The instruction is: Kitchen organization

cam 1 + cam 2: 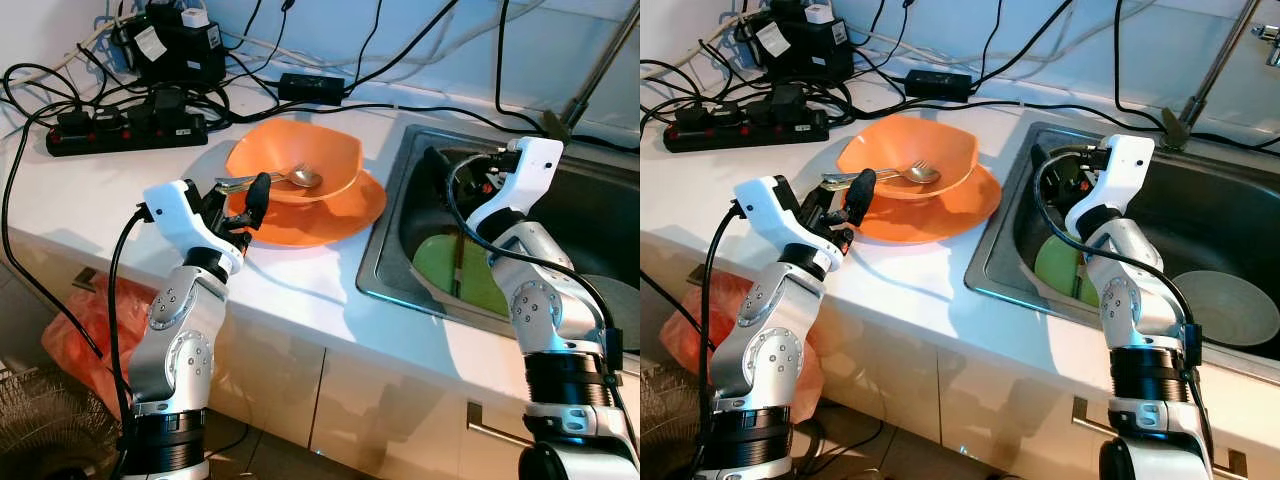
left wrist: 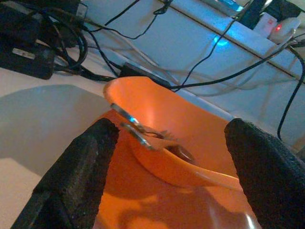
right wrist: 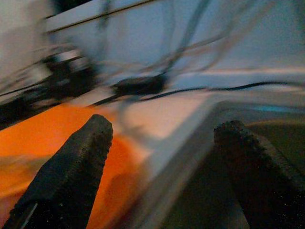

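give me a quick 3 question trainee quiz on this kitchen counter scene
1. True or false: the metal spoon lies inside the orange plastic bowl.
2. The orange bowl sits on: A) the orange round plate B) the steel sink's floor C) the black power strip.
3. Fill in: the left gripper, fingers open, points at the ___.

Key: 1 true. 2 A. 3 bowl; meanwhile the right gripper is open at the sink's edge, above the green plate.
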Tool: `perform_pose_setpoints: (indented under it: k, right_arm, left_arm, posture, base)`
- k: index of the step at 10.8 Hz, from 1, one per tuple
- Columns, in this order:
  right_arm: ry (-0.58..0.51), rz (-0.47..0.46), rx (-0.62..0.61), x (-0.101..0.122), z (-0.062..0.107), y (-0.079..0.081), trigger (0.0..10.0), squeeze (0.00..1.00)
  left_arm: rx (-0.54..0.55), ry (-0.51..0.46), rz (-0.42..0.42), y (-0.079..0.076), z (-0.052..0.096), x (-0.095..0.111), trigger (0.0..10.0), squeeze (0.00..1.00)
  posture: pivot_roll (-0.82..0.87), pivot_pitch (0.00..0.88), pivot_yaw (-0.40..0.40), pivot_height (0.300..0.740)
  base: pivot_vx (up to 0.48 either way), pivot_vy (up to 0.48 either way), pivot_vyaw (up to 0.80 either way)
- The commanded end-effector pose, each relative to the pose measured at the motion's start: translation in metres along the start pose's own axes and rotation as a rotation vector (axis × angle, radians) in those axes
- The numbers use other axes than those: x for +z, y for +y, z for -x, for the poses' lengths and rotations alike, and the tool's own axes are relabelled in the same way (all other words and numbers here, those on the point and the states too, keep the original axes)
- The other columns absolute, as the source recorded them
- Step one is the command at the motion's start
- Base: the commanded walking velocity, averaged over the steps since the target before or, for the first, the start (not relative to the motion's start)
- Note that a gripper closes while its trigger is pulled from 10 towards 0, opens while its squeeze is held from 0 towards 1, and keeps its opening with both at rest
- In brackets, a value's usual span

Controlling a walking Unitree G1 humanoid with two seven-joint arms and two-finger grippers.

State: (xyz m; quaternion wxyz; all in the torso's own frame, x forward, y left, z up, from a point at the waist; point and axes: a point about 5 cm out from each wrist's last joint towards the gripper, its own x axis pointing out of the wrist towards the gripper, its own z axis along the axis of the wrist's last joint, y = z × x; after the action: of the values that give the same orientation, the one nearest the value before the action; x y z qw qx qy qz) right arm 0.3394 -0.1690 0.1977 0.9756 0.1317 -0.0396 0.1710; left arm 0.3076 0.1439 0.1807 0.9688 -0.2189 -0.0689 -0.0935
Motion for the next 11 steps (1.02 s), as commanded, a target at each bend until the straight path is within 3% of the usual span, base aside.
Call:
perform_pose_setpoints:
  k: [1,2,3,5,11]
  right_arm:
    - [0.054,-0.02,0.13,-0.005,0.003,0.013,10.0,0.0]
    - [0.082,0.003,0.188,-0.007,0.006,0.018,10.0,0.0]
    - [0.116,0.023,0.256,-0.01,0.01,0.023,10.0,0.0]
    - [0.149,0.027,0.317,-0.012,0.015,0.028,10.0,0.0]
    - [0.163,0.025,0.333,-0.013,0.018,0.031,10.0,0.0]
  left_arm:
    - [-0.006,0.004,0.005,-0.001,-0.004,0.002,4.6,0.0]
    - [-0.007,0.001,0.004,-0.002,-0.005,0.003,8.8,0.0]
    - [-0.005,-0.002,0.009,-0.002,-0.006,0.003,9.0,0.0]
    - [-0.006,-0.009,0.036,-0.002,-0.006,0.004,0.0,0.0]
    - [0.014,0.004,0.168,0.001,-0.009,0.004,0.0,0.0]
  posture:
    - [0.07,0.032,-0.04,0.74]
    - [0.07,0.033,-0.04,0.74]
    - [0.07,0.034,-0.04,0.74]
    - [0.07,0.034,-0.044,0.74]
    - [0.07,0.035,-0.042,0.74]
  base:
    - [0.0,0.0,0.0]
    - [0.0,0.0,0.0]
    - [0.0,0.0,0.0]
    - [0.0,0.0,0.0]
    - [0.0,0.0,0.0]
